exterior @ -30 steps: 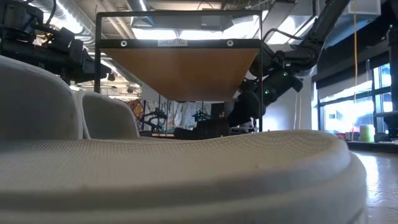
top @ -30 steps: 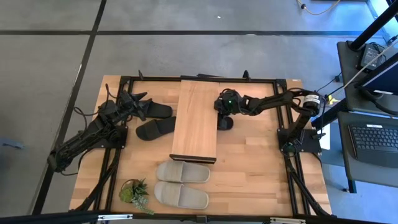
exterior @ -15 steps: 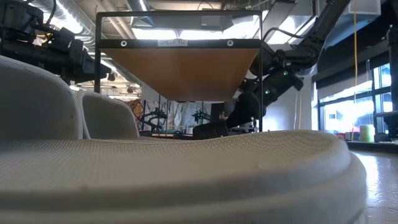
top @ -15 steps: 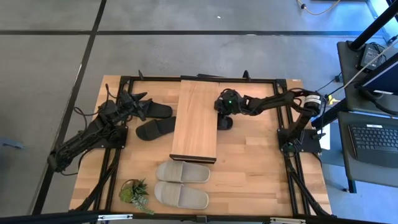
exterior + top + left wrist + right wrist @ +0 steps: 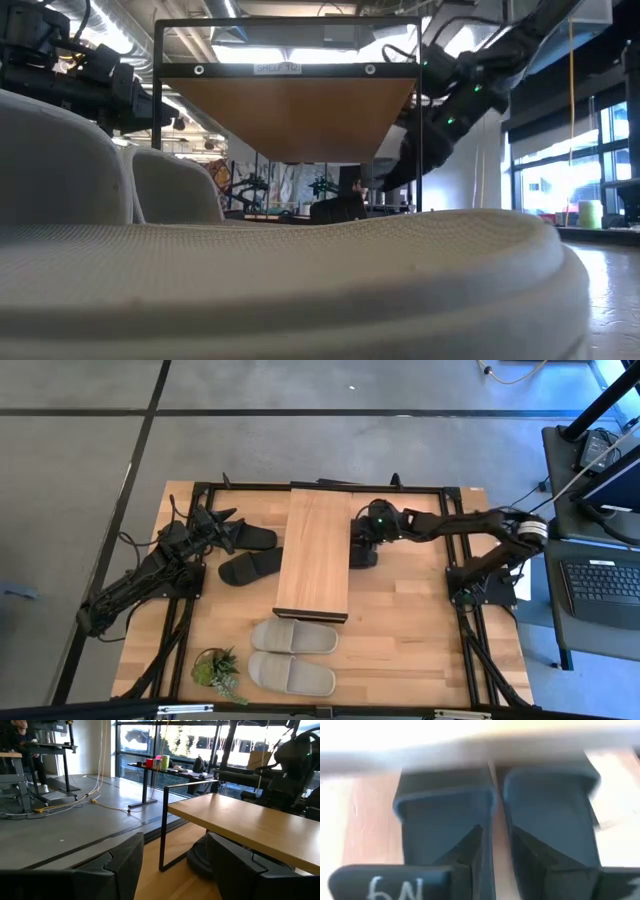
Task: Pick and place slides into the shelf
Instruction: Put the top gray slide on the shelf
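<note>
Right now my right gripper (image 5: 366, 538) sits at the right long edge of the shelf (image 5: 313, 553), low over the table (image 5: 400, 630). Its fingers (image 5: 470, 855) look spread in the right wrist view, nothing between them, with two black slides (image 5: 445, 805) side by side just ahead, tucked against the shelf edge. From above I only see a dark bit of slide (image 5: 364, 557) poking out beside the plank. My left gripper (image 5: 222, 528) waits at the table's left side, fingers (image 5: 125, 865) apart and holding nothing. Just by it lie two more black slides: one (image 5: 254, 539) near the back, one (image 5: 250, 568) nearer the shelf's left edge. Two beige slides (image 5: 292, 654) lie side by side in front of the shelf, with a small plant (image 5: 217, 669) to their left.
</note>
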Action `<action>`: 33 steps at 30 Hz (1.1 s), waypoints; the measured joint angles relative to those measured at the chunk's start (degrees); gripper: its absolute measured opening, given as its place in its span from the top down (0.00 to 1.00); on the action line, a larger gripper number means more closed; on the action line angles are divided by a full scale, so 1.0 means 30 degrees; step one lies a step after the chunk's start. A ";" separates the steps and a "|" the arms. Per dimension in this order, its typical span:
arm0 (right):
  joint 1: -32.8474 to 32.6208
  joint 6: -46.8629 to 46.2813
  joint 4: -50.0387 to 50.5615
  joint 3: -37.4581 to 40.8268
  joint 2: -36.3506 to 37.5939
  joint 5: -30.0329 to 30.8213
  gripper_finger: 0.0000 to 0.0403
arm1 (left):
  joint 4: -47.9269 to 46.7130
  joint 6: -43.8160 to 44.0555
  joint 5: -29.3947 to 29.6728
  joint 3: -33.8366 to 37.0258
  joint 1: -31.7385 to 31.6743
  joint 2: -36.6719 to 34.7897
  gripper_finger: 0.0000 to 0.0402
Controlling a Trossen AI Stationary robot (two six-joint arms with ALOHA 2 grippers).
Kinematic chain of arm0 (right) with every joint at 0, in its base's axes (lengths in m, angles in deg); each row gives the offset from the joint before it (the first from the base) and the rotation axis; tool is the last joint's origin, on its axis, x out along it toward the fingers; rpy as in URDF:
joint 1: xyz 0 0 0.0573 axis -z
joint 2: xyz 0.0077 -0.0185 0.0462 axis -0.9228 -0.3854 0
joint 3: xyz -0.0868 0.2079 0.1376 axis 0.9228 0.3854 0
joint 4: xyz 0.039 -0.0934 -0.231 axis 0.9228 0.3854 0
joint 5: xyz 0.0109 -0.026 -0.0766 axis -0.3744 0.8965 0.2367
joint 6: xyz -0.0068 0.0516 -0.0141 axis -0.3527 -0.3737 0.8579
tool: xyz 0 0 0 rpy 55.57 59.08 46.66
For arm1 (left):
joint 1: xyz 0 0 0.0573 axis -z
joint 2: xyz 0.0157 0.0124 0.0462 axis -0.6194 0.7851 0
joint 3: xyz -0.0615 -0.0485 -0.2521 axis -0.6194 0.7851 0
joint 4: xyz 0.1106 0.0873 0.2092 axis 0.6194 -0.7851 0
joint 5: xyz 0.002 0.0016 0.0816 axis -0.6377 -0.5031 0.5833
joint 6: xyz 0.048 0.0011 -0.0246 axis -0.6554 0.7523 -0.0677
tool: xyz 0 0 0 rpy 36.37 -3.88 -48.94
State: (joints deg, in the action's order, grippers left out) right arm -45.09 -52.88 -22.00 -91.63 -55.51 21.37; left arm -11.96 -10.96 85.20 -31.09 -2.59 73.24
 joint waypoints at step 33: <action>-1.5438 -1.0691 0.0009 0.1990 0.6244 0.2829 0.76 | 0.1050 0.2178 -0.7989 0.0000 0.0623 -0.0007 0.48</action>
State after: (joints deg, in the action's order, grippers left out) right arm -91.40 -84.95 -21.98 -85.66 -36.78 29.86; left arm -8.81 -4.42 61.23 -31.09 -0.72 73.22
